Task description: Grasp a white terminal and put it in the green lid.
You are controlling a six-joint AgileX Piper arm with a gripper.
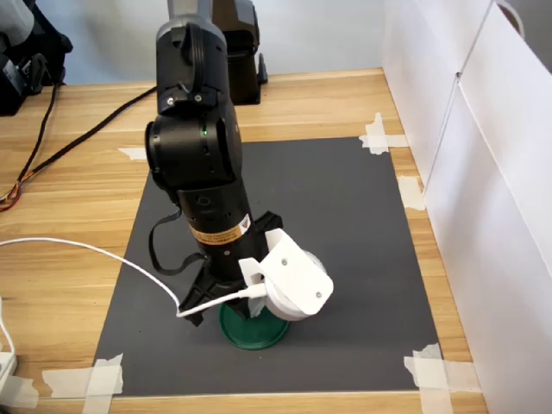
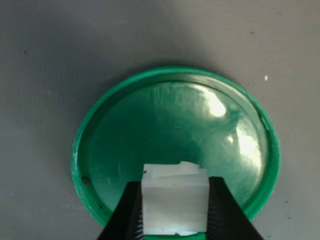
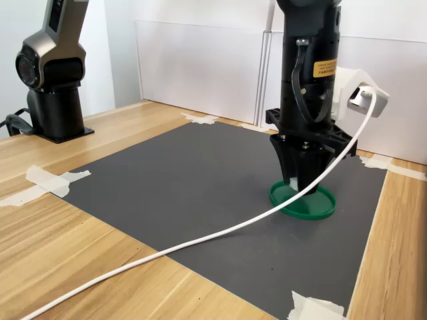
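The green lid (image 2: 175, 125) lies flat on the dark mat, seen from straight above in the wrist view. A small white terminal (image 2: 175, 202) sits between the two black fingers (image 2: 131, 212) of my gripper (image 2: 175, 215), which is shut on it just over the lid's inner edge. In both exterior views the arm stands upright over the lid (image 1: 253, 332) (image 3: 303, 201), and the gripper (image 3: 301, 181) points down onto it. The arm and its white camera housing hide the terminal in the first exterior view.
A dark grey mat (image 1: 328, 224) taped at its corners covers the wooden table (image 1: 78, 198). A white cable (image 3: 200, 240) trails from the wrist across the mat. White panels (image 1: 483, 172) wall the first exterior view's right. A second arm's base (image 3: 57, 73) stands at the second exterior view's left.
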